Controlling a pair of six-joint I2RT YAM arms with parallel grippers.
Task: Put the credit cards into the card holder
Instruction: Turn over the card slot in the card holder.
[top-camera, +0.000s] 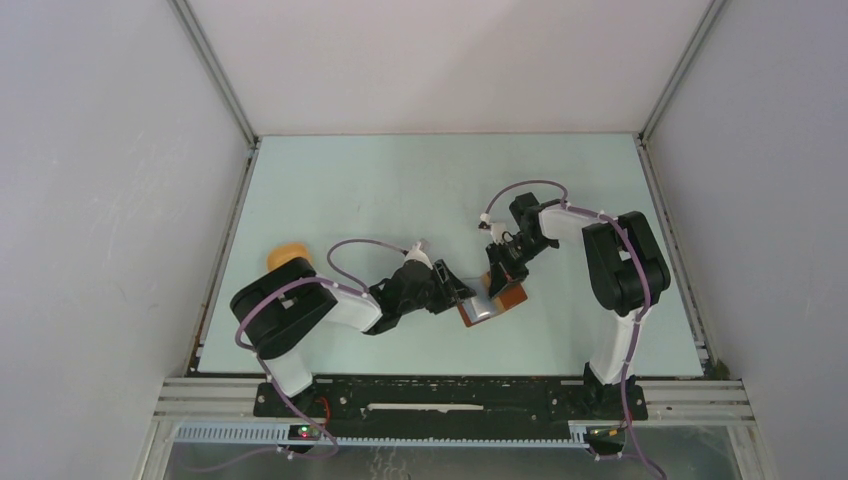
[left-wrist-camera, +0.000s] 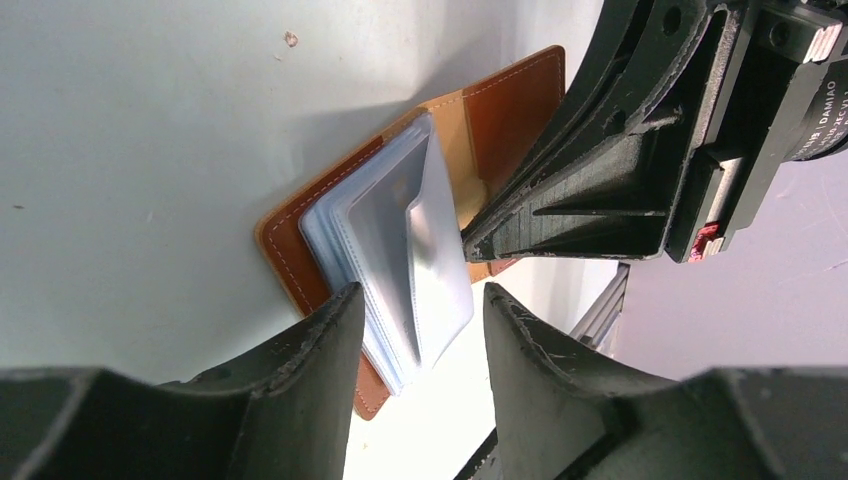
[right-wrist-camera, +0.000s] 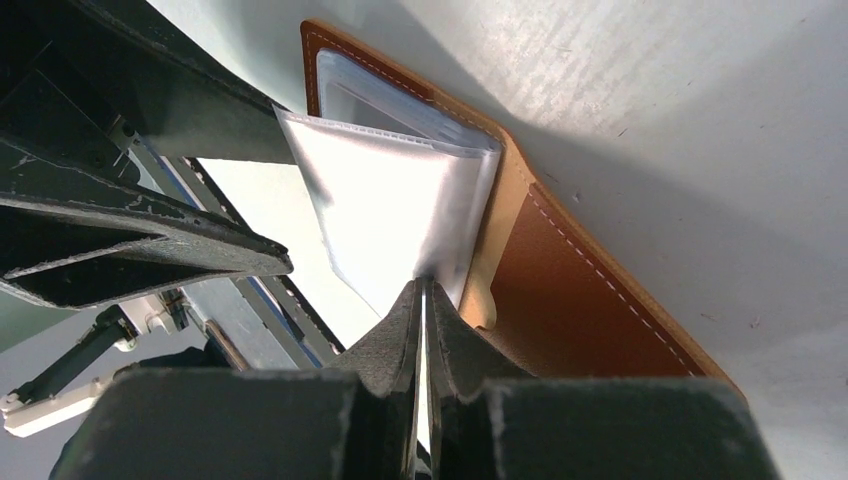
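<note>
The card holder (top-camera: 511, 295), a small reddish-brown leather-like folding wallet, lies open on the pale green table (top-camera: 400, 190), a little toward 4 o'clock from its middle. Seen from above, the left gripper (top-camera: 458, 293) reaches it from 9 o'clock and the right gripper (top-camera: 497, 283) from about 1 o'clock. The two tips crowd so close over it that I'd worry about them knocking together. An orange-yellow oval tray (top-camera: 288, 250) sits well apart at 9 o'clock. I can't pick out any loose credit cards.

From the left wrist, the left jaws stand about half apart. They straddle the 6 o'clock end of a fanned stack of clear plastic sleeves (left-wrist-camera: 400, 230) and grip nothing I can see. If they close carelessly, they could crumple that stack. The wallet shows pale stitching, a tan spine and a smooth matte hide, while the sleeves are glossy and limp.

From the right wrist, the right jaws are pinched tight on the corner of one lifted sleeve (right-wrist-camera: 390, 210), which is thin, milky and floppy. I reckon something that slick may slide out and fall shut. Nothing seems to pin the light wallet, so a harder pull could drag or tip it. Whether a card sits inside the sleeve I cannot tell.
</note>
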